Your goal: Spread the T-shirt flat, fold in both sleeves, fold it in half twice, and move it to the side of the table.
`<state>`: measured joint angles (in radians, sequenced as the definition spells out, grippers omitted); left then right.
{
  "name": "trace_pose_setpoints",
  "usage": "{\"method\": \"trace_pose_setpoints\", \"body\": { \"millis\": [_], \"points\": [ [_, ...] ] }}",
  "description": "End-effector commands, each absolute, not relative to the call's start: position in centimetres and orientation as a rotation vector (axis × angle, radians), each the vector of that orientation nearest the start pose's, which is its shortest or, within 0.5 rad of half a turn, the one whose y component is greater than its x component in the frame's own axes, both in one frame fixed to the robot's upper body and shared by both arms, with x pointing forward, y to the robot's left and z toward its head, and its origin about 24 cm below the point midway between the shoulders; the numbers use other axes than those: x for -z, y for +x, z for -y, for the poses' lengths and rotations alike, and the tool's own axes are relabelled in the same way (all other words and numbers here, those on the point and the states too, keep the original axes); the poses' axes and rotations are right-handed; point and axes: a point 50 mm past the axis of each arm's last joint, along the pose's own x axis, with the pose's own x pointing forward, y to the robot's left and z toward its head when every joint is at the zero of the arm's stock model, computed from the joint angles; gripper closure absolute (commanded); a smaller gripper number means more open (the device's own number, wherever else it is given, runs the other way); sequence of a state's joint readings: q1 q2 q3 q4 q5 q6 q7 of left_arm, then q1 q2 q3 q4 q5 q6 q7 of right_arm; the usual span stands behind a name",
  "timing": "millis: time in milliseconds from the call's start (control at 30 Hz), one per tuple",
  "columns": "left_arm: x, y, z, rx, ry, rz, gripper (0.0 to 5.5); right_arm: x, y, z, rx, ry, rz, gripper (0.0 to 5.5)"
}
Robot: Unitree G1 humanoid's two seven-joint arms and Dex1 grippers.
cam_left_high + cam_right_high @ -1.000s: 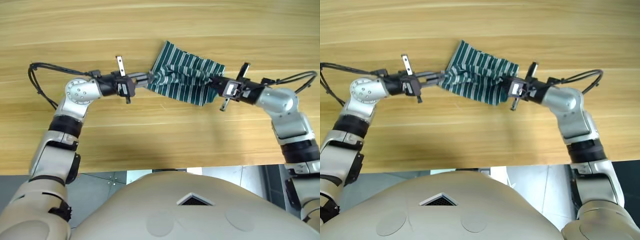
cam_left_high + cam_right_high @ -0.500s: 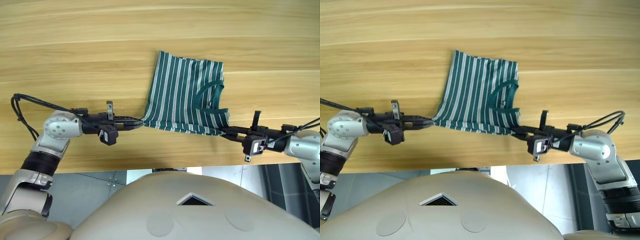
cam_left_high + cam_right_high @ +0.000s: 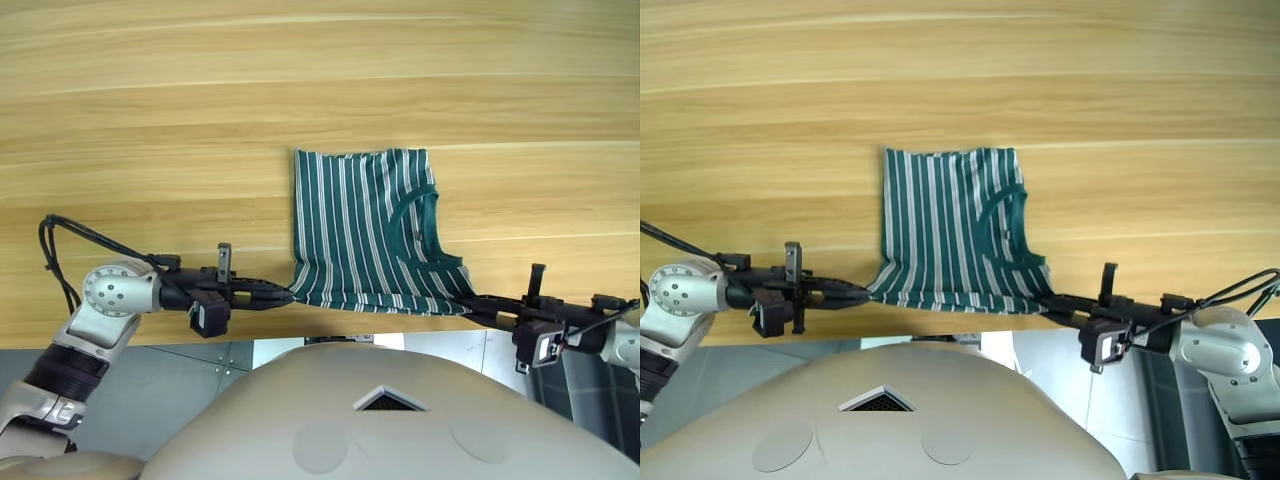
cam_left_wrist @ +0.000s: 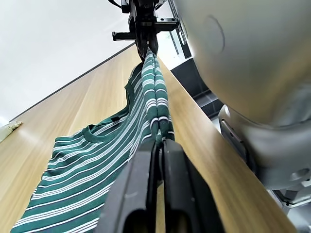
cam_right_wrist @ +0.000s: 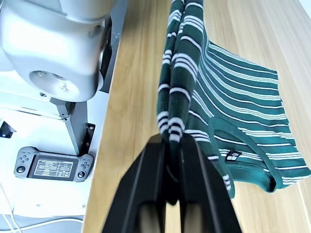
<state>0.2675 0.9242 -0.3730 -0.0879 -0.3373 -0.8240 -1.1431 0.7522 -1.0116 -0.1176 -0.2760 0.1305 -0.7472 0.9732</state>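
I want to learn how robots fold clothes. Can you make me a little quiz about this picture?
1. True or false: the left hand and the right hand each pinch a near corner of the T-shirt.
2. The stripes are: A red on white, B white on green, C black on yellow?
3. Fill in: the T-shirt lies on a wooden ____.
Key: 1 true; 2 B; 3 table.

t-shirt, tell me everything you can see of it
The T-shirt is dark green with thin white stripes, soft-looking cloth, folded into a rough square with the neckline showing toward the robot's right. Its far part lies flat on the wooden table; its near edge, doubled over, is stretched taut at the table's near edge, one corner pinched by the left gripper, the other by the right gripper.
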Motion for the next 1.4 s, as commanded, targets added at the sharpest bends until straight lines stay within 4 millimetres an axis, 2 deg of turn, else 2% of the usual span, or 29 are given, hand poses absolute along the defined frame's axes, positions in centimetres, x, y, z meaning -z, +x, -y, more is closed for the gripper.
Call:
{"method": "trace_pose_setpoints", "body": {
  "millis": [33,133,200,333,567,733,833,933,1033,1067,1167,1233,1400],
  "points": [
    [-5.7,14.0,-19.7,1.586,0.576,0.135,5.47,-8.4,10.2,24.2,-1.352,-0.854,-0.122,5.38],
    [-5.4,15.9,-20.1,1.512,0.523,0.127,5.47,-8.5,12.6,23.6,-1.307,-0.859,-0.071,5.38],
    [-5.3,18.1,-20.2,1.422,0.496,0.122,5.47,-8.3,14.8,23.2,-1.257,-0.856,-0.058,5.38],
    [-5.9,20.4,-20.0,1.34,0.473,0.163,5.47,-8.4,18.6,23.0,-1.137,-0.867,-0.06,5.38],
    [-6.6,24.6,-18.5,1.206,0.409,0.179,5.47,-8.3,22.8,22.9,-0.988,-0.896,-0.119,5.38],
    [-4.4,29.1,-16.7,1.068,0.465,0.023,5.47,-6.1,25.4,22.1,-0.937,-0.973,-0.22,5.38],
    [-2.2,31.1,-16.1,0.973,0.537,-0.137,5.47,-5.0,26.4,21.1,-0.94,-1.009,-0.25,5.38],
    [-0.1,32.0,-16.4,0.878,0.597,-0.302,5.47,-3.9,27.2,19.6,-0.959,-1.026,-0.259,5.38],
    [1.2,32.0,-17.0,0.819,0.61,-0.404,5.47,-3.1,27.6,18.8,-0.963,-1.012,-0.257,5.38],
    [1.5,31.9,-17.3,0.81,0.612,-0.425,5.12,-3.0,28.0,18.7,-0.938,-1.001,-0.254,5.03],
    [2.2,31.5,-18.0,0.775,0.587,-0.483,4.68,-3.3,29.2,19.1,-0.844,-0.91,-0.24,4.53],
    [2.4,31.6,-18.3,0.746,0.546,-0.511,4.38,-3.6,30.0,19.7,-0.787,-0.786,-0.246,4.16],
    [2.1,31.9,-18.4,0.731,0.412,-0.537,3.72,-3.5,32.8,22.4,-0.599,-0.235,-0.284,3.37]
  ]
}}
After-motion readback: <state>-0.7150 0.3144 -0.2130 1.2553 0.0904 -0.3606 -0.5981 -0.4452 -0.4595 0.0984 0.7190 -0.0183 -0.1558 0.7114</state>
